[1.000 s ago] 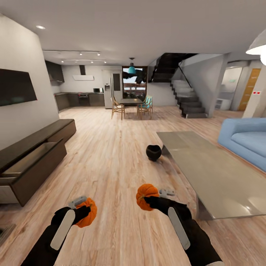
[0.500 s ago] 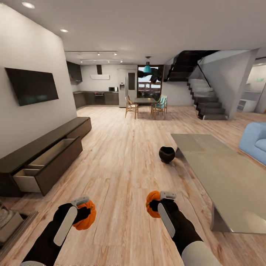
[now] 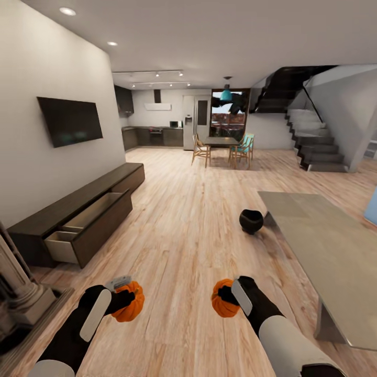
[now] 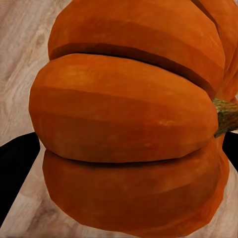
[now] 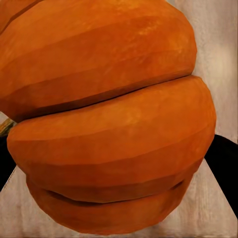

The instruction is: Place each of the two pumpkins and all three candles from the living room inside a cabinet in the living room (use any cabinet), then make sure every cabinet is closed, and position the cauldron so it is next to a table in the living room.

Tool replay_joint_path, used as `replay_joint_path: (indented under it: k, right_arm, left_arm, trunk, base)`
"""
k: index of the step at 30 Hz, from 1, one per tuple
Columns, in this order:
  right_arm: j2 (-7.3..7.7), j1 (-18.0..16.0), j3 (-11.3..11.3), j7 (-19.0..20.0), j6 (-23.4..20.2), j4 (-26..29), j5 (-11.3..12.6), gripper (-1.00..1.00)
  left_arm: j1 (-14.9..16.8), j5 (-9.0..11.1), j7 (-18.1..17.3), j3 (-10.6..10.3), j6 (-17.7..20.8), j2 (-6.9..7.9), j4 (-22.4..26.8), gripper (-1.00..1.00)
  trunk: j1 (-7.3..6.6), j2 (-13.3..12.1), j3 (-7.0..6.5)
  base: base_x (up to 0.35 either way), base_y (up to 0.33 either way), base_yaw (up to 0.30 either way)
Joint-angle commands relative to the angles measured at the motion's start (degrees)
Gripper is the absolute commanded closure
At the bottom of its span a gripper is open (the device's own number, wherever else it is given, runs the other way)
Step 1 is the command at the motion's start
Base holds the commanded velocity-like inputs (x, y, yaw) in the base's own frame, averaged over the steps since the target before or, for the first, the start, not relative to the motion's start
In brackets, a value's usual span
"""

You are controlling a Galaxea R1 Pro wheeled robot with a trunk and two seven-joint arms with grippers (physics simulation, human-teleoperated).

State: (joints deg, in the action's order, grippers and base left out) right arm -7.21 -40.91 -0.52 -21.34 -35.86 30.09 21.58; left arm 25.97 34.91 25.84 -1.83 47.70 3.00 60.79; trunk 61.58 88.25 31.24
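Both arms reach forward and low over the wood floor, forearms angled slightly inward, each carrying a pumpkin. The left gripper is clamped on the left pumpkin, which sits at the fingertips, its bulk hanging just below and beyond them. In the left wrist view the left pumpkin lies between the two dark fingers, with the stem pointing sideways, so its stem axis runs roughly horizontal. The right gripper is clamped on the right pumpkin, held on the inner side of the wrist; in the right wrist view the right pumpkin is also tipped on its side between the fingers.

The long dark-brown cabinet stands along the left wall under the TV, one drawer pulled open with its pale inside showing. The black cauldron sits on the floor just beside the far left corner of the low table.
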Motion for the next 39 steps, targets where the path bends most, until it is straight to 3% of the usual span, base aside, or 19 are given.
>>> replay_joint_path:
  k: [1,6,15,20,34,39]
  right_arm:
    - [0.03,0.0,1.0,-0.4,-0.5,0.2,1.3,1.0]
    - [0.01,0.0,3.4,-0.5,-0.8,0.3,3.3,1.0]
    - [-0.31,0.0,3.5,-0.5,-0.7,1.4,4.6,1.0]
    - [-0.35,0.0,3.5,-0.4,-0.7,1.5,4.7,1.0]
    - [-0.57,0.1,3.7,-0.5,-0.8,3.9,4.9,1.0]
    - [-0.55,0.1,6.3,-0.8,-0.8,4.7,9.6,1.0]
  left_arm:
    - [0.0,0.6,0.6,-0.2,0.0,0.05,0.1,1.0]
    - [0.0,0.6,0.6,-0.4,-0.2,-0.01,0.3,1.0]
    - [0.0,0.5,0.6,-0.8,-1.3,0.02,0.2,1.0]
    - [0.0,0.4,0.6,-3.8,-2.6,0.07,0.1,1.0]
    - [0.0,0.4,0.7,-4.2,-2.8,-0.1,-1.5,1.0]
    - [0.0,0.4,0.7,-4.1,-2.8,-0.26,-2.0,1.0]
  trunk:
    - [0.0,0.0,0.07]
    - [0.0,0.0,0.09]
    - [0.0,0.0,0.09]
    - [0.0,0.0,0.09]
    - [0.0,0.0,0.09]
    - [0.0,0.0,0.09]
  base:
    - [0.0,0.0,0.043]
    - [0.0,0.0,0.012]
    - [0.192,0.0,0.0]
    - [0.333,0.0,0.0]
    - [0.338,0.0,0.0]
    - [0.341,0.0,0.0]
